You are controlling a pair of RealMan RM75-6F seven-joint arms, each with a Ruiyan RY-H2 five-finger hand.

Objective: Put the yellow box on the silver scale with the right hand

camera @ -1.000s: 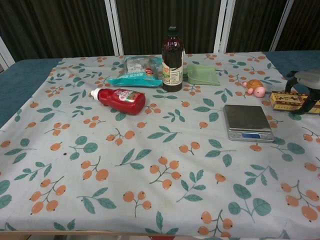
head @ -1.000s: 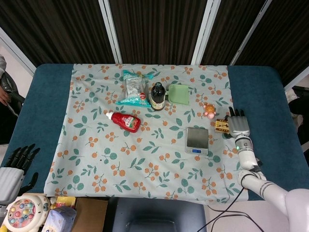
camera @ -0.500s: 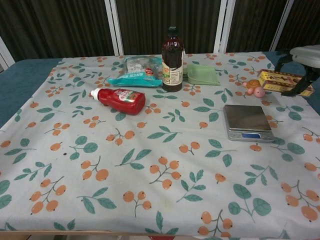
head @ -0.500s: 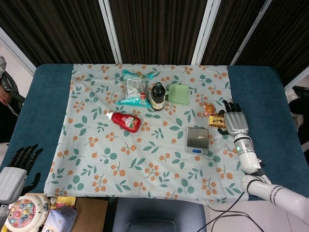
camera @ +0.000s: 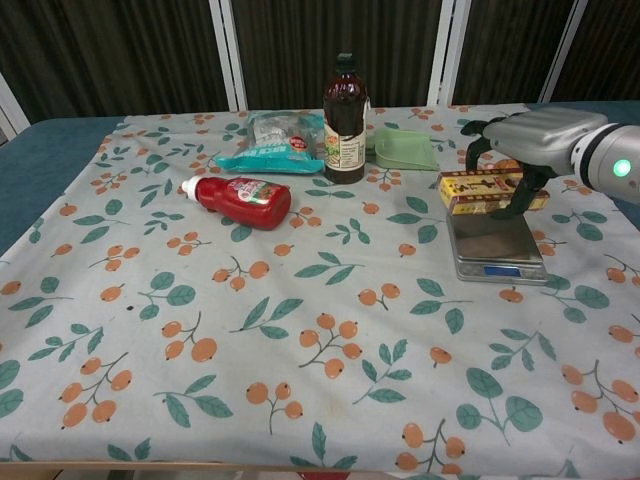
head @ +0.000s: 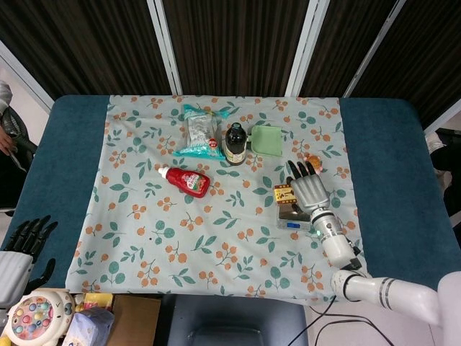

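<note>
My right hand grips the yellow box, holding it in the air just above the silver scale. From the head view the right hand covers only the back right part of the scale, and the yellow box sticks out past the hand's left side. The box is level, with its long side across the scale. My left hand hangs off the table at the lower left corner, fingers apart and holding nothing.
A dark brown bottle stands at the back, beside a green dish and a teal snack packet. A red ketchup bottle lies on its side. An orange turtle toy sits behind the scale.
My right hand has lifted the yellow box off the cloth at the right edge and carried it left, from beside the turtle toy to over the scale. The left hand barely shifted.
</note>
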